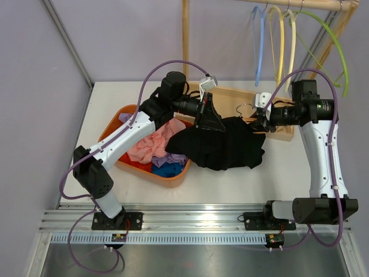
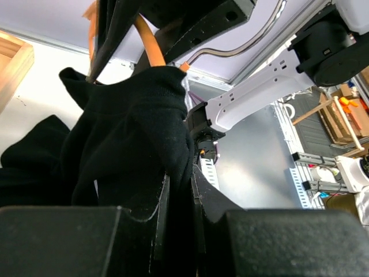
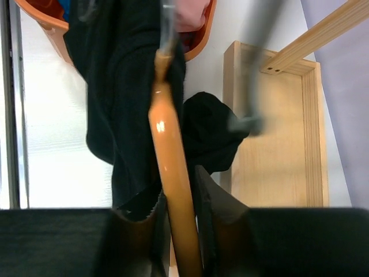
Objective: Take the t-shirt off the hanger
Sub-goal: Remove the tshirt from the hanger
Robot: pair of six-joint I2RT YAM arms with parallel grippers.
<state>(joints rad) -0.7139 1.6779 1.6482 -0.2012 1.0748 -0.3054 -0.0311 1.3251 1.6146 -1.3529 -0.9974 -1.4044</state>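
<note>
Black shirt (image 1: 228, 147), bunched, sags off orange hanger (image 3: 167, 150). Hanger's long axis runs gripper to gripper. Left gripper (image 2: 180, 190) pinches shirt; right gripper (image 3: 176, 202) clamps hanger arm.

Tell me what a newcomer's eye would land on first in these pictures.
A black t-shirt hangs bunched above the middle of the white table, stretched between the two arms. The left gripper is pinched shut on its fabric, while the right gripper clamps the orange hanger still threaded through it. To the left sits an orange bin heaped with pink, purple and blue clothes.
</note>
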